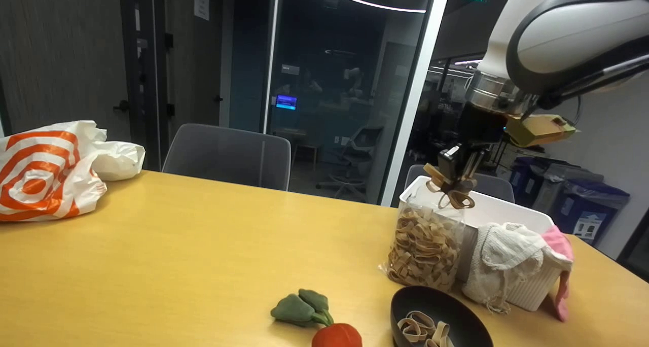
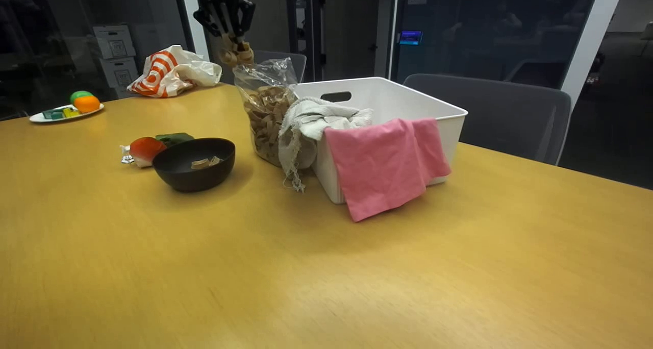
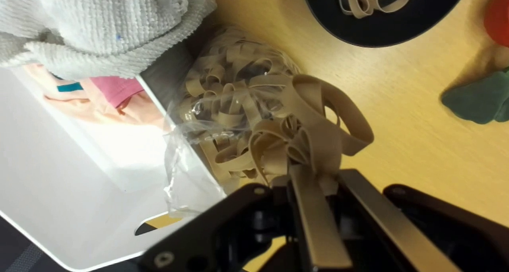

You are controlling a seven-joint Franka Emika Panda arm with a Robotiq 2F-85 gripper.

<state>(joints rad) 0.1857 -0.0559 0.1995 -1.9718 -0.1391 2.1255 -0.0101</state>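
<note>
My gripper (image 3: 324, 171) is shut on a bunch of tan rubber bands (image 3: 328, 140), whose loops stick out past the fingertips. In both exterior views the gripper (image 1: 453, 183) points down with the bands hanging from it, just above a clear plastic bag (image 1: 427, 248). This bag (image 2: 266, 117) stands on the table, full of similar bands, its top loose and crinkled. From the wrist, the bag (image 3: 234, 69) lies below and left of the held bands. A black bowl (image 2: 190, 179) nearby has a few bands (image 3: 360, 1) in it.
Against the bag stands a white bin (image 2: 418, 104), with a whitish towel (image 1: 509, 250) and a pink cloth (image 2: 385, 165) over its rim. A red item (image 1: 337, 335) and a green one (image 1: 296, 310) lie beside the bowl. Farther off are a plastic shopping bag (image 2: 168, 73) and a plate (image 2: 38, 118).
</note>
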